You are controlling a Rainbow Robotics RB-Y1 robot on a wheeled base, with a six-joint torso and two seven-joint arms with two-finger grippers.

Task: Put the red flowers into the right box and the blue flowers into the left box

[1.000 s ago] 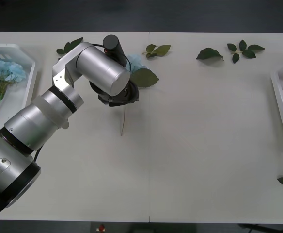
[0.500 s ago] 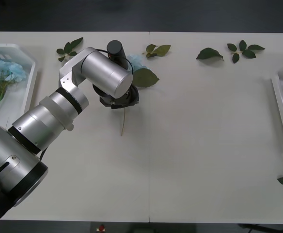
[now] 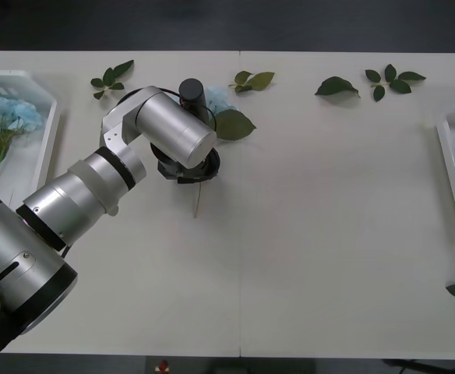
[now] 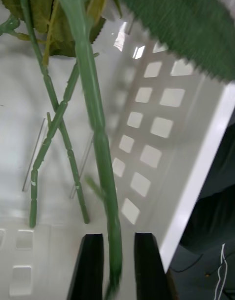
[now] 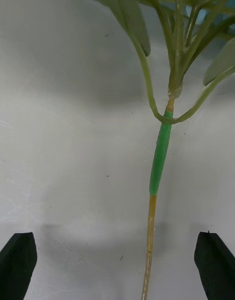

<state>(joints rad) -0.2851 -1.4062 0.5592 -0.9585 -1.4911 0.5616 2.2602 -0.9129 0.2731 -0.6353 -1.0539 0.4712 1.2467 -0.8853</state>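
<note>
Overhead, the left hand (image 5: pixel 117 265) hangs wide open astride a blue flower's stem (image 5: pixel 159 158) on the white table (image 3: pixel 329 234).

Matt white table (image 3: pixel 329 234) under a brushed-metal left arm (image 3: pixel 95 187); the right box (image 4: pixel 161 133) gleams, glossy translucent plastic; the red flowers' stem (image 4: pixel 98 128) is ridged, smooth green plastic.

A wide white desk (image 3: pixel 329 234) takes up most of the front view. A thin seam (image 3: pixel 240 195) runs across it from the far edge to the near edge, so the top is made of two panels. The surface is matte and evenly lit, with soft shadows. Behind the far edge there is a dark floor (image 3: pixel 290 23). Under the near edge the floor is dark too.
</note>
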